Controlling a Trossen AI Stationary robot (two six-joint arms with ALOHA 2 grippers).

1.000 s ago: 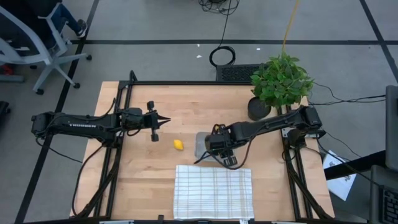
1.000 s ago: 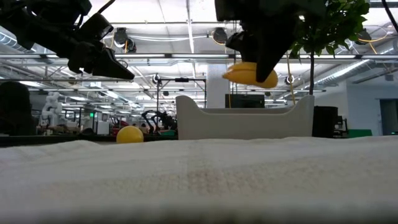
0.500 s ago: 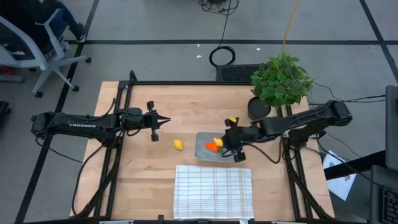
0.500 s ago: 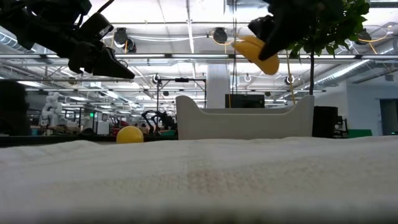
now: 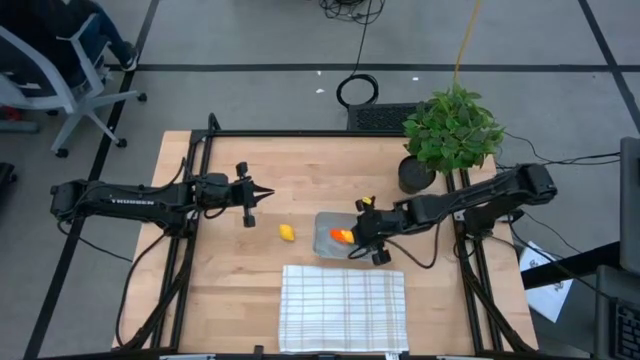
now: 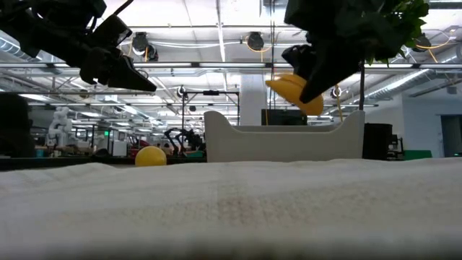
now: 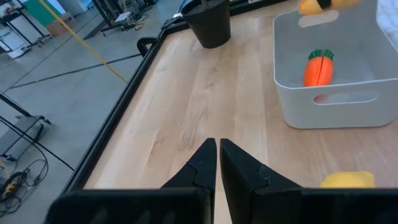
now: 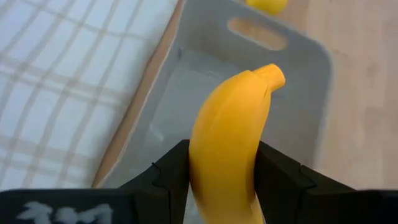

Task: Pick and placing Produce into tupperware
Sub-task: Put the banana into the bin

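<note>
The curved yellow banana (image 8: pixel 230 137) sits in my right gripper (image 8: pixel 222 158), which hovers over the tupperware (image 8: pixel 298 81); in the low view the banana (image 6: pixel 294 89) hangs above the tupperware's wall (image 6: pixel 285 141). The orange carrot (image 7: pixel 318 67) lies on the tupperware's floor (image 5: pixel 326 240). The small rounded yellow fruit (image 5: pixel 287 233) rests on the wood to the tupperware's left. My left gripper (image 5: pixel 252 195) is shut and raised over the table's left half, touching nothing. My right gripper pinches the banana's middle (image 8: pixel 224 171) between its two fingers (image 8: pixel 169 173), one on each side. The banana lies across the fingers, and its stem end (image 8: pixel 270 74) sticks out ahead of them. It is lifted clear, tilted, above the tupperware.
A white checked cloth (image 5: pixel 343 308) lies at the near edge, just in front of the tupperware. A potted plant (image 5: pixel 452 130) stands at the far right, its dark pot (image 7: pixel 208 22) near the right arm. Bare wood stretches between the left gripper and the yellow fruit.
My right gripper, holding the banana throughout, stayed over the tupperware, shifting only a little. The carrot in the tupperware came into sight in the high view. The left arm kept still.
</note>
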